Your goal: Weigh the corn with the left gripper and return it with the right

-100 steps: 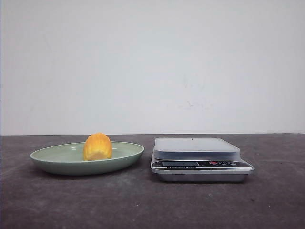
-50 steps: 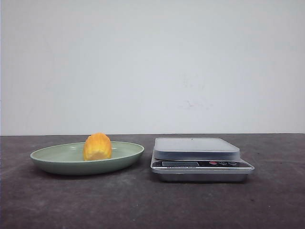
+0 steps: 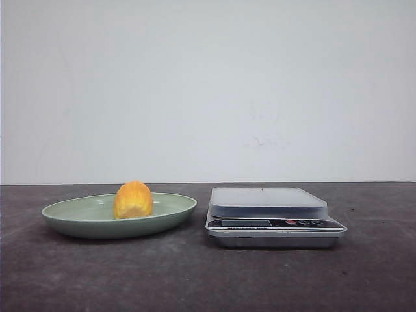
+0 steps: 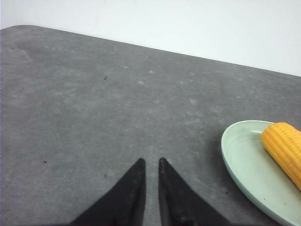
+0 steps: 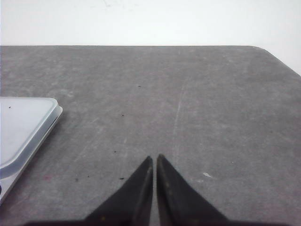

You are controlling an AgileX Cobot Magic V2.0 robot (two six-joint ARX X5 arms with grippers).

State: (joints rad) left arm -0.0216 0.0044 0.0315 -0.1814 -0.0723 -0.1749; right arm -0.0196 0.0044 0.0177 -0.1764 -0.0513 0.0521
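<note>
Yellow corn lies lengthwise front-to-back on plate; both end effectors together.

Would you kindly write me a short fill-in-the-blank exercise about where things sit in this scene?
1. The corn lies on the green ____.
2. The platform of the scale has ____ on it.
3. In the front view, the plate sits to the ____ of the scale.
4. The left gripper holds ____ between its nearly closed jaws.

Missing words: plate; nothing; left; nothing
</note>
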